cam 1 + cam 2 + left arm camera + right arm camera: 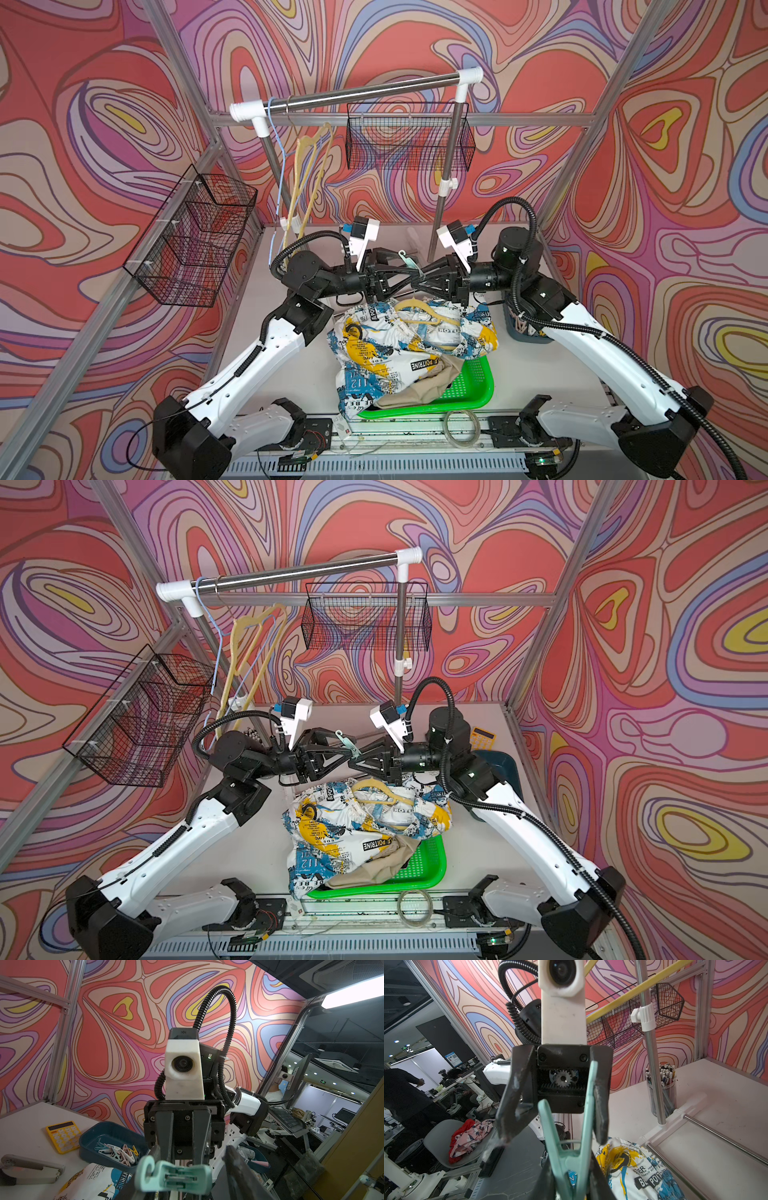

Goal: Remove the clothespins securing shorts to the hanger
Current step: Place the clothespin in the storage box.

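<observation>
A mint-green clothespin (pixel 411 262) (pixel 347 742) hangs in the air between my two grippers, above the printed shorts (pixel 395 349). My right gripper (pixel 571 1159) (pixel 419 278) is shut on the clothespin (pixel 566 1126) near its spring. My left gripper (pixel 192 1151) (pixel 405 270) is open, its fingers spread around the clothespin's (pixel 172 1176) other end with a gap on one side. A beige hanger (pixel 424 316) lies on the printed shorts. Beige shorts (pixel 424 386) lie partly under them on a green tray (pixel 478 386).
A dark blue bin (pixel 108 1140) holds several loose clothespins, beside a yellow calculator (pixel 62 1136) and a stapler (pixel 31 1169). At the back stand the clothes rail (pixel 374 91) with empty hangers (pixel 307 174), two wire baskets (pixel 409 137) (pixel 195 237) and a pen cup (pixel 662 1088).
</observation>
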`<state>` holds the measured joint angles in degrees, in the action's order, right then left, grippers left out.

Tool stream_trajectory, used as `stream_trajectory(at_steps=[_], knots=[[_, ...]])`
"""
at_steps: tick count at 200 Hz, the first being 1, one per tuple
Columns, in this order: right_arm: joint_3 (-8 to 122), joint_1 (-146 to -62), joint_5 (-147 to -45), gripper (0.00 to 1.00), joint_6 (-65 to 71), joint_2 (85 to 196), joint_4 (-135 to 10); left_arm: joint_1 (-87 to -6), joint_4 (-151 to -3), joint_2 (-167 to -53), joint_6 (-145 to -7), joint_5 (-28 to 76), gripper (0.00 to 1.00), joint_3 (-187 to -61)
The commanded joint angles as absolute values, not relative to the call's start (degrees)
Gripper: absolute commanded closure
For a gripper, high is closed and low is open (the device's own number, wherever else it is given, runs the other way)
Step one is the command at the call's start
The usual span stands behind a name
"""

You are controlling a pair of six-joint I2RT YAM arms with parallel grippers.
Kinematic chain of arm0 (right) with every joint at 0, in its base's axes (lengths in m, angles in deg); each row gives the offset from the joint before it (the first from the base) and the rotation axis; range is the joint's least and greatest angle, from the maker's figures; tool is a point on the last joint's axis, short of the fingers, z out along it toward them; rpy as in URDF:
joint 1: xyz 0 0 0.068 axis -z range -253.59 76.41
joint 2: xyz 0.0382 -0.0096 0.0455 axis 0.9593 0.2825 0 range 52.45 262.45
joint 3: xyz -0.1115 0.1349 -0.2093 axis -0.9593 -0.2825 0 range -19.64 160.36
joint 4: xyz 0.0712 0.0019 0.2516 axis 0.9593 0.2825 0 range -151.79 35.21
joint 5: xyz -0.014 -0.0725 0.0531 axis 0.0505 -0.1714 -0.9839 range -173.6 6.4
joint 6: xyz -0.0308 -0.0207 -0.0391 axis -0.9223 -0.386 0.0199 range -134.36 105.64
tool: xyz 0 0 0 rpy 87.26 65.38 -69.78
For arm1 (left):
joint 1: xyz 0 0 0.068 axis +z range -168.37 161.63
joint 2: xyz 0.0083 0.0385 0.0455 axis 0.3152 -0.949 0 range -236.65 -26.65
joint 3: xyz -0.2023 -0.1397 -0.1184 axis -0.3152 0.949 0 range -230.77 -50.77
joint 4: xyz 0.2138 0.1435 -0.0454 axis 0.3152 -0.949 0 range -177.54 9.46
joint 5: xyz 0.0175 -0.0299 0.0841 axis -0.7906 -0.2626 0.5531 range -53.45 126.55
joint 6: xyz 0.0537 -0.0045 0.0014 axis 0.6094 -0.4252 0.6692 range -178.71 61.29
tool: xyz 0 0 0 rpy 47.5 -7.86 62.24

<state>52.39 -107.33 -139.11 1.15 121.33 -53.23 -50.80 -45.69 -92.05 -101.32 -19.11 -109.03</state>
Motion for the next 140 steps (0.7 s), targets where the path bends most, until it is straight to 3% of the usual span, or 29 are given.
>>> stream_trajectory(at_steps=[1, 81, 140], knots=[[51.1, -107.1, -135.1, 1.00, 0.7, 120.2, -54.3, -51.5, -45.6, -89.0, -99.4, -21.0, 0.47, -111.1], [48.5, -107.0, -135.1, 1.00, 0.6, 117.6, -55.9, -51.4, -50.2, -86.5, -95.4, -16.3, 0.47, -111.5], [49.5, -106.9, -127.2, 1.00, -3.9, 114.4, -47.8, -51.1, -57.0, -82.1, -90.5, -12.1, 0.46, -111.5]])
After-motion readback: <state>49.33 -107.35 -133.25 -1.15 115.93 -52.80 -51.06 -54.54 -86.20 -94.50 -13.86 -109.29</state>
